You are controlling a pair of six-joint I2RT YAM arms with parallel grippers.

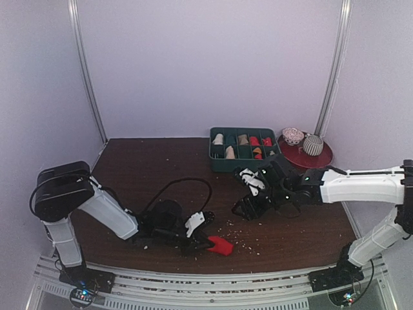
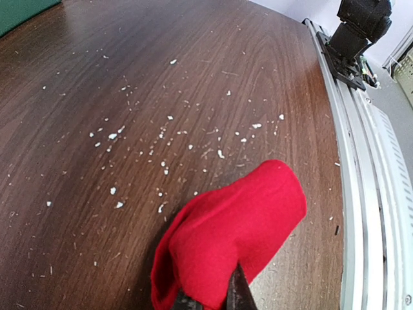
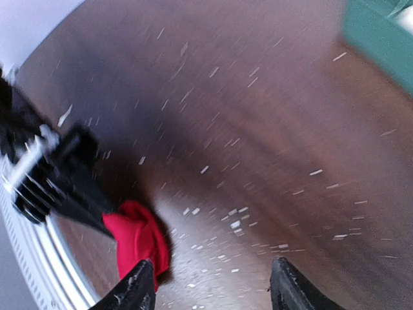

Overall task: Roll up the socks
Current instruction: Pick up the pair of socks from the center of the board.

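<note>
The left gripper is clamped tight on one end of the red sock. Its fingertips are buried in a fold of fabric at the 6 o'clock edge of the wrist view, and the sock's free, rounded end lies on the table toward 1 o'clock. From above, the sock sits at 6 o'clock on the table, close to the near edge, among scattered white crumbs. The right gripper hangs over the wood at about 1 o'clock from the sock, jaws well apart with nothing between them; its own view is blurred. To roll well, the left should probably act as a low anchor. The right would then come down on the free end, catch both layers, and turn them toward the clamp under light tension, working toward 12 o'clock, away from the edge. I cannot find the second sock in any view.
</note>
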